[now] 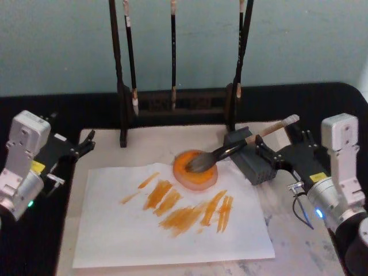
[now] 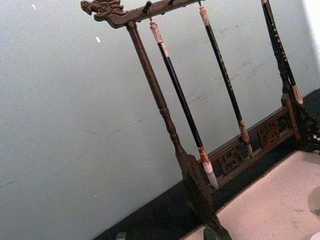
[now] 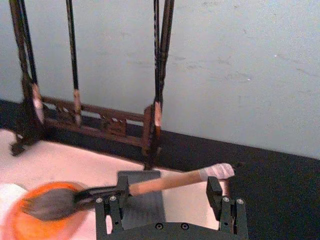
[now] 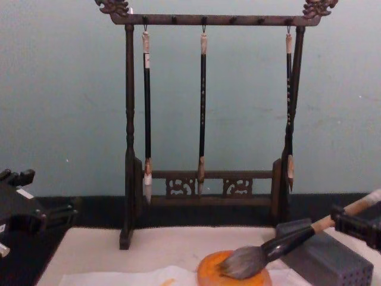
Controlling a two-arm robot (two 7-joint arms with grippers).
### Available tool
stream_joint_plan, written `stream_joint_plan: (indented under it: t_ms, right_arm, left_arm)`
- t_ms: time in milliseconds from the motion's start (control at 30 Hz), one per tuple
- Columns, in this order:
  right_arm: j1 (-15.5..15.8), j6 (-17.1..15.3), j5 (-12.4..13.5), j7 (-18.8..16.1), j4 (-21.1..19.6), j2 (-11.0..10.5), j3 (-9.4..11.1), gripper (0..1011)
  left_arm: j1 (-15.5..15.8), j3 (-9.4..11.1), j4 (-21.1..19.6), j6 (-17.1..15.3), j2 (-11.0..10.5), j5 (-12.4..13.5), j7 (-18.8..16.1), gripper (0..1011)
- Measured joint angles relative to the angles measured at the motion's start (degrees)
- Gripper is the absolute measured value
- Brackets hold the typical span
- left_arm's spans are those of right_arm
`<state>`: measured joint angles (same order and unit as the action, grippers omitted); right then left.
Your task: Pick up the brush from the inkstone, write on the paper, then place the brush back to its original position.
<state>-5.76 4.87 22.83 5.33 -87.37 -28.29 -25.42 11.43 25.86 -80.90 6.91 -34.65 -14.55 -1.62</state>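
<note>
The brush (image 1: 230,150) lies with its grey bristles on the orange inkstone (image 1: 185,175). Its wooden handle slopes up over a grey block (image 1: 260,168). The paper (image 1: 115,230) lies in front of the inkstone and carries several orange strokes. My right gripper (image 1: 266,153) is open at the block, just in front of the handle. In the right wrist view its fingers (image 3: 215,189) stand wide apart just short of the brush (image 3: 165,182) without touching it. My left gripper (image 1: 86,144) is open and parked at the table's left edge, away from everything.
A dark wooden brush stand (image 1: 172,103) with three thin hanging brushes (image 4: 203,107) stands at the back, behind the inkstone. The pale mat (image 1: 299,247) extends to the right of the paper, and black cloth (image 1: 103,109) lies around it.
</note>
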Motion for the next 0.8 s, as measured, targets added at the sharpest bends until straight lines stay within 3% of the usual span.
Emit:
stream_joint_plan:
  t_ms: [100, 267, 800]
  right_arm:
    - [-0.69, 0.94, -3.29, 1.19, 2.51, 0.84, -0.59, 1000]
    - [-0.91, 2.01, -4.92, 1.26, 4.00, 1.64, -0.65, 1000]
    - [-0.99, 2.25, -5.22, 1.21, 4.22, 1.76, -0.61, 1000]
  left_arm:
    - [0.00, 0.00, 0.00, 0.00, 0.00, 0.00, 0.00, 1001]
    - [0.00, 0.00, 0.00, 0.00, 0.00, 0.00, 0.00, 1001]
    - [0.00, 0.00, 0.00, 0.00, 0.00, 0.00, 0.00, 1001]
